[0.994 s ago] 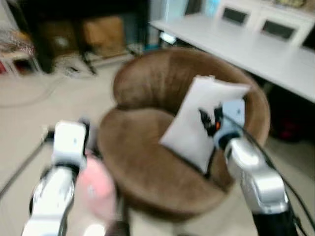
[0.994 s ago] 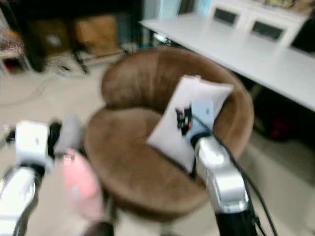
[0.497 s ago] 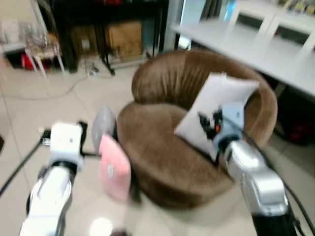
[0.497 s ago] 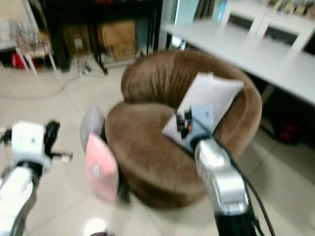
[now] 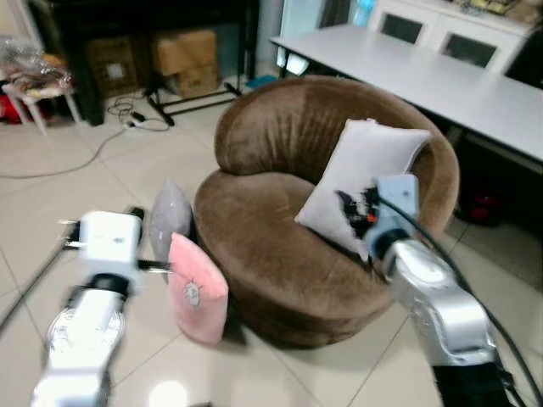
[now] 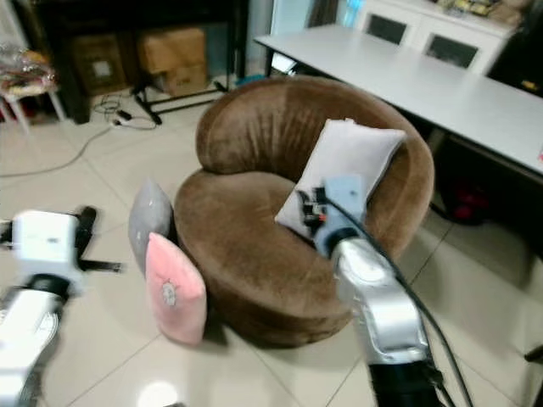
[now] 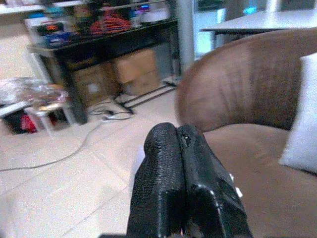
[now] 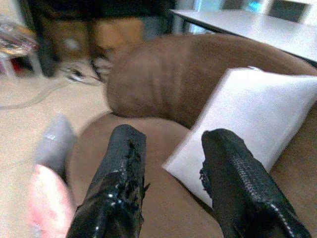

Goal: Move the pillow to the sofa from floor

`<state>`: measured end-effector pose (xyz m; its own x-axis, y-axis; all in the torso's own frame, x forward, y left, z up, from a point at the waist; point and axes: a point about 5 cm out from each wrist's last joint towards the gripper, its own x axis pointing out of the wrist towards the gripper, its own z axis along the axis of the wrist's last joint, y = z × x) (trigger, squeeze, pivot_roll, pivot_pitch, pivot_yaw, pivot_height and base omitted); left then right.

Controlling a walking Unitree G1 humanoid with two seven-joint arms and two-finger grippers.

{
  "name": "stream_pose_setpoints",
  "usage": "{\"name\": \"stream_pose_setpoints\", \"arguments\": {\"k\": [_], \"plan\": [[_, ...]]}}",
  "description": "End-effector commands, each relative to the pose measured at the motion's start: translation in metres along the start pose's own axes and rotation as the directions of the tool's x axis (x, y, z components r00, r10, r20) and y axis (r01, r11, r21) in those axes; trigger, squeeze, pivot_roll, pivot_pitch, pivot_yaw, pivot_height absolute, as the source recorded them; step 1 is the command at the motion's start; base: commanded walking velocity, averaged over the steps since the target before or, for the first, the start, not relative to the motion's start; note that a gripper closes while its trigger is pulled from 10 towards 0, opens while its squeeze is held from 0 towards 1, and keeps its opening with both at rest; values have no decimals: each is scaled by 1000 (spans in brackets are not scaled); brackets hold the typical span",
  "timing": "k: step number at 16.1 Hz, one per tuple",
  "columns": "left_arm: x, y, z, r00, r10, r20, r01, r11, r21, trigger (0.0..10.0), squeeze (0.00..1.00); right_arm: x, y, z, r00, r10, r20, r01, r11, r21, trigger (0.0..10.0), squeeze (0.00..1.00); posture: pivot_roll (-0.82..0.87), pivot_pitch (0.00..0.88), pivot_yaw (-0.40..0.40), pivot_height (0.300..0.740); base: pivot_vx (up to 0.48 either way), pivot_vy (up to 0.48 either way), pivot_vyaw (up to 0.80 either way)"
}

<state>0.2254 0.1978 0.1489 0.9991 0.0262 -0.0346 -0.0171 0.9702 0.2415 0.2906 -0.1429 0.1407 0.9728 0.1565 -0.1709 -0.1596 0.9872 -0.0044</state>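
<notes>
On the tiled floor (image 5: 59, 195), a pink pillow (image 5: 196, 288) and a grey pillow (image 5: 170, 219) lean against the brown sofa's (image 5: 271, 254) front edge, a white pillow (image 5: 361, 182) on its seat, left gripper (image 7: 185, 188) pressed together, right gripper (image 8: 171, 183) spread apart.

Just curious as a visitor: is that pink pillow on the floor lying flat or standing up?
Standing up. The pink pillow stands on edge on the floor, leaning against the brown sofa.

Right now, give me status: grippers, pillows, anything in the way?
Left gripper shut, empty. Right gripper open, empty, near white pillow on brown sofa. Pink pillow and grey pillow on floor against sofa. Nothing blocking.
</notes>
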Motion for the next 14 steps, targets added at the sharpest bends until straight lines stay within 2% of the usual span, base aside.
{"name": "stream_pose_setpoints", "arguments": {"k": [1,10,12,14], "plan": [[0,4,0,1000,10,-8,-10,1000,12,10000,0,1,0,0,1000,-6,-7,6,1000,-4,10000,0,14,0,-75,740,0,356,0],[2,5,1,1000,12,4,-12,1000,8,10000,0,0,3,0,1000,6,2,-6,1000,-16,10000,0,15,0,-74,740,0,351,0],[3,5,2,1000,13,20,-13,1000,10,10000,0,0,3,-2,1000,13,-4,-13,1000,-19,10000,0,17,0,-78,740,0,0,0],[3,5,3,1000,3,29,-3,1000,-7,10000,0,-1,5,-2,999,35,-6,-35,996,-78,10000,0,17,0,-78,740,0,0,400]]}}
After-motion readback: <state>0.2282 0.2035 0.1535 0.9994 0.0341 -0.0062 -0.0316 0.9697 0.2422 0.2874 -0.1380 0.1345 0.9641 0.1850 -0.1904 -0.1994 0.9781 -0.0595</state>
